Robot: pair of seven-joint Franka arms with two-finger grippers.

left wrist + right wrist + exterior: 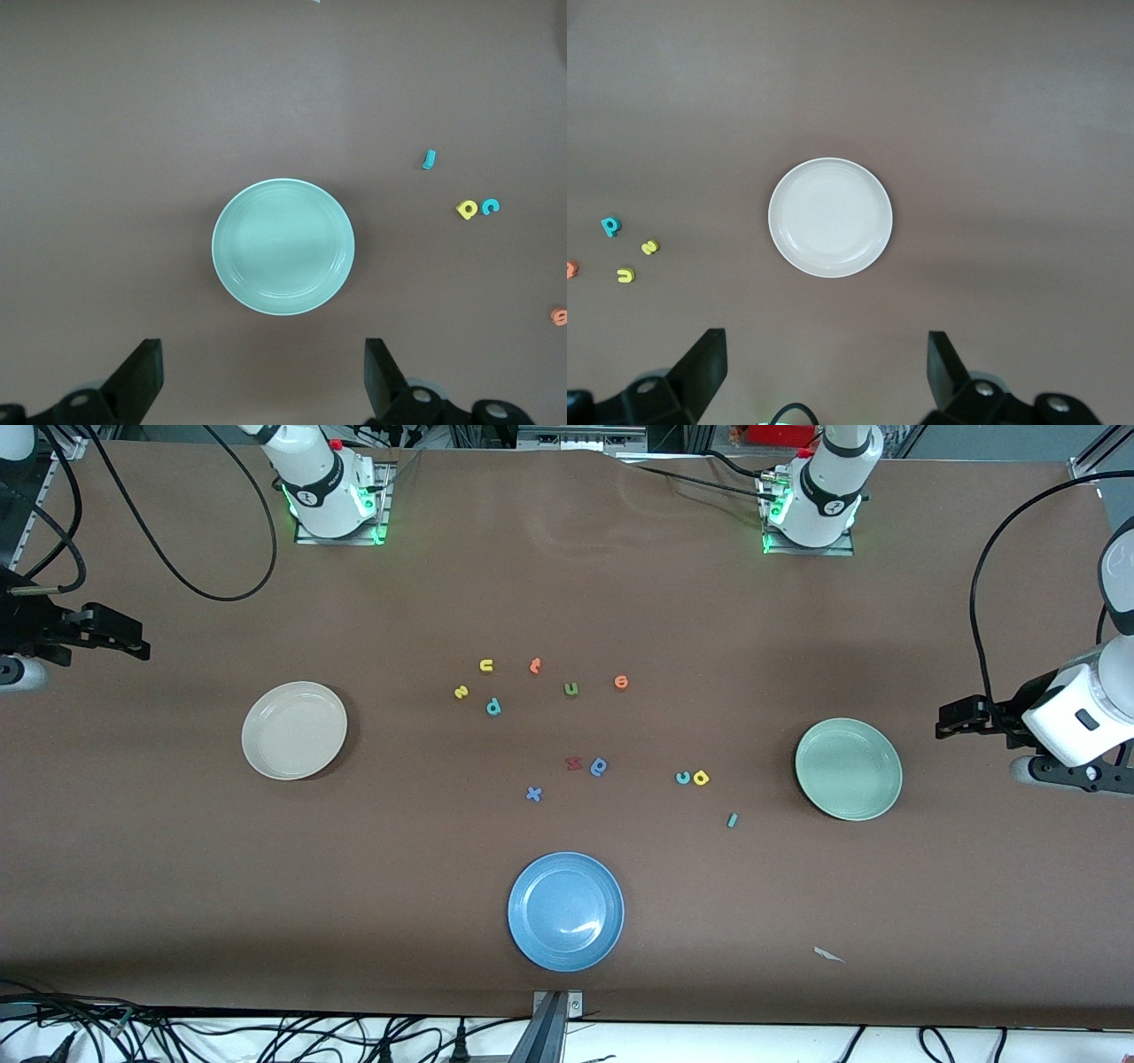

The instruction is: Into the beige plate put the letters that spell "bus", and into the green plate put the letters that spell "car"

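The empty beige plate (294, 730) (830, 217) lies toward the right arm's end, the empty green plate (849, 769) (283, 246) toward the left arm's end. Mid-table lie the yellow "u" (486, 665), yellow "s" (461, 692) and teal "b" (493, 707). Closer to the green plate lie the teal "c" (683, 778), yellow "a" (701, 778) and teal "r" (732, 820). My right gripper (144, 645) (824, 367) hangs open and empty over the table's end past the beige plate. My left gripper (941, 722) (263, 376) hangs open and empty just outside the green plate.
A blue plate (565, 911) sits nearest the front camera. Other letters lie mid-table: an orange "t" (535, 665), green "u" (570, 689), orange "e" (621, 682), red "z" (573, 763), darker blue looped letter (600, 766) and blue "x" (533, 794). A paper scrap (828, 954) lies near the front edge.
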